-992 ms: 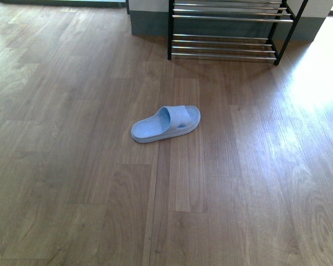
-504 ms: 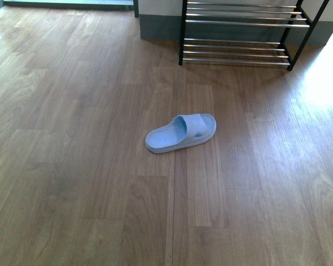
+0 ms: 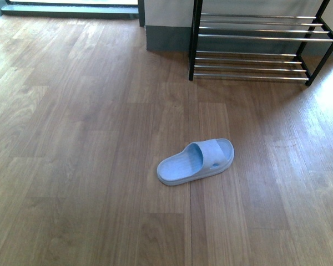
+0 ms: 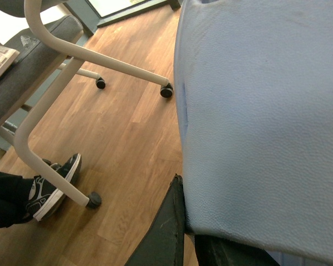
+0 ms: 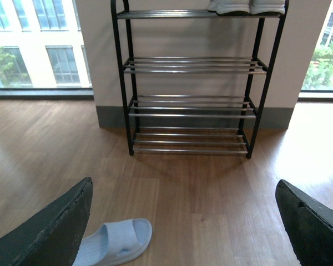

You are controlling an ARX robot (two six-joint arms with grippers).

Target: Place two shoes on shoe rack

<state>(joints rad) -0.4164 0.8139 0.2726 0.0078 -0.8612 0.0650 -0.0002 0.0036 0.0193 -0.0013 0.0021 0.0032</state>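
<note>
Daylight's coming thru the windows (image 5: pixel 33 50) beside the shoe rack (image 5: pixel 191 105), looking overbright in my right wrist view. Glare's washing over the floor (image 3: pixel 330 94) at the front view's right; the rest's sitting evenly lit & sharp, the loose slipper (image 3: pixel 195 162) casting a thin soft shadow. Fingers (image 5: pixel 50 233) of my right pincer (image 5: pixel 183 183) are showing dark, close, slightly soft. Held slipper (image 4: pixel 261 111) is filling my left wrist view, evenly lit, texture crisp.

Looks like an office: wood floor (image 3: pixel 72 138), tall windows (image 5: pixel 33 44) facing other buildings, a wheeled chair (image 4: pixel 39 55) with what looks like a keyboard (image 4: pixel 0 58) on it (someone's sneaker (image 4: pixel 53 188) beside it), and a rack (image 5: pixel 191 105).
</note>
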